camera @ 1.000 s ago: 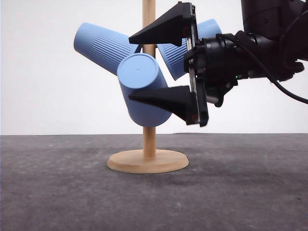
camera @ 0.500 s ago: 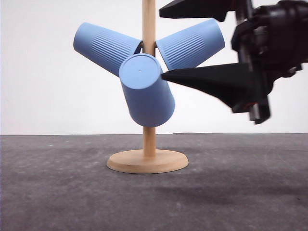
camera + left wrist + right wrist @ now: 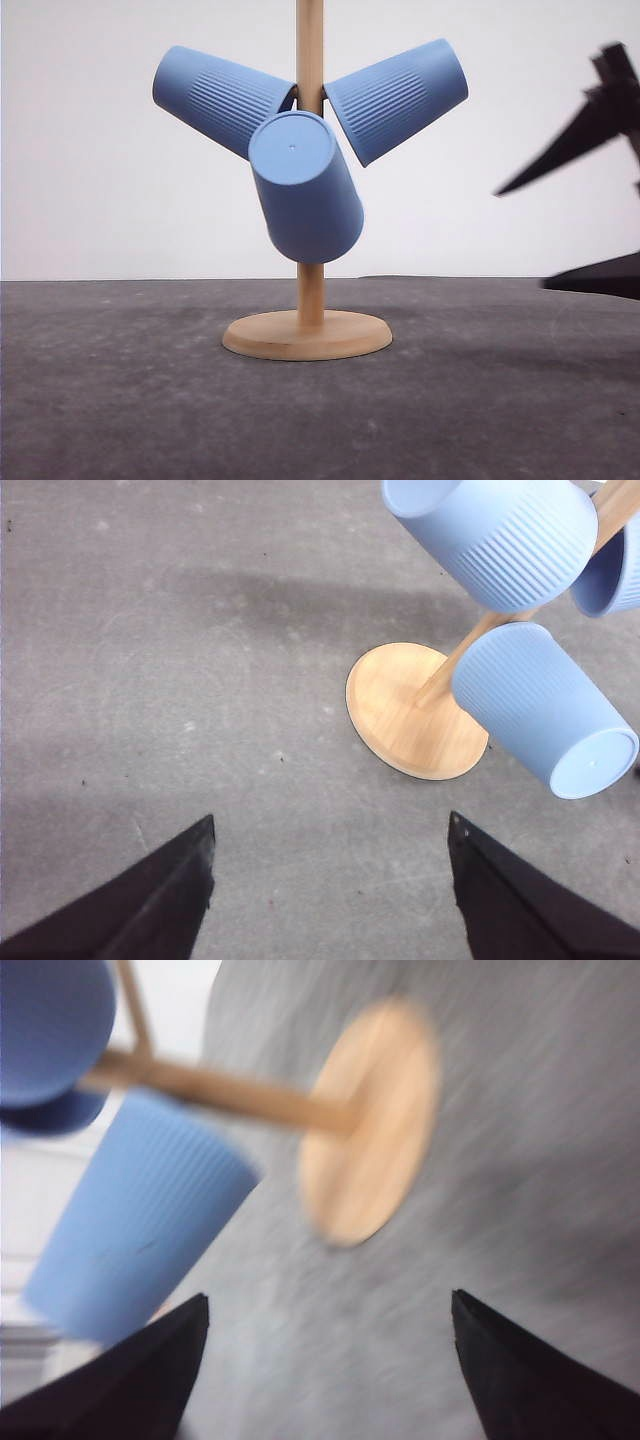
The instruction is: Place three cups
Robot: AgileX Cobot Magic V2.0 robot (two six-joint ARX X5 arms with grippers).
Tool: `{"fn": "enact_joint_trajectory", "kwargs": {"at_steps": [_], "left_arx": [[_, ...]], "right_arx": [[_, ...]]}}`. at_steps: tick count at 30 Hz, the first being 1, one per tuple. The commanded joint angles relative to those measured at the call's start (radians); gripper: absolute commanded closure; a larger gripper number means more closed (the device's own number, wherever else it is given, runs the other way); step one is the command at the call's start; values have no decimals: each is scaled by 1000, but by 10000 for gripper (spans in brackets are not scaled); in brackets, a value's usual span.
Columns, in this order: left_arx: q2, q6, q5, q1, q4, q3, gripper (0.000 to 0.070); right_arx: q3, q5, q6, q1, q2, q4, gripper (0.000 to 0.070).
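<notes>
With all 3 cups (image 3: 305,190) hung mouth-down on the wooden rack (image 3: 308,335) pegs so they stay put, I see my right gripper (image 3: 590,225) off to the side, jaws wide, empty; left gripper (image 3: 330,890) jaws wide above the bench (image 3: 150,680).

table (image 3: 120,400): dark grey, speckled | on it: wooden stand (image 3: 307,335)

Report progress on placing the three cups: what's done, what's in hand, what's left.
Done: all three cups hang on the wooden stand: the left cup, the right cup and the front cup. In hand: nothing; the right gripper is open and empty at the side, and the left gripper is open over the table. Left: apparently nothing.
</notes>
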Motion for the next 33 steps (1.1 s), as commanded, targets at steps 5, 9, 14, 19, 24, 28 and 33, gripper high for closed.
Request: {"fn": "enact_joint_trajectory", "kwargs": {"at_steps": [5,9,14,19,24,28,33], "left_arx": [[28,-27,-3,-2,7,6,263],[54,-31,-3,-2,6,6,263],[90,-14,-3,-2,6,6,262],[119,1,-3,-2,-10,6,259],[125,25,-2,-2,-40,6,272],[122,22,7,-3,-43,6,700],[122,21,6,-3,-39,8,700]], "right_arx": [[176,75,-450,-89,8,-234,221],[354,296,-748,-81,8,-544,222],[507,523,-858,-29,2,-797,222],[532,554,-853,-6,-47,-952,222],[532,549,-847,2,-95,-1079,226],[532,550,-853,2,-112,-1087,652],[532,493,-850,2,-112,-1083,685]]}}
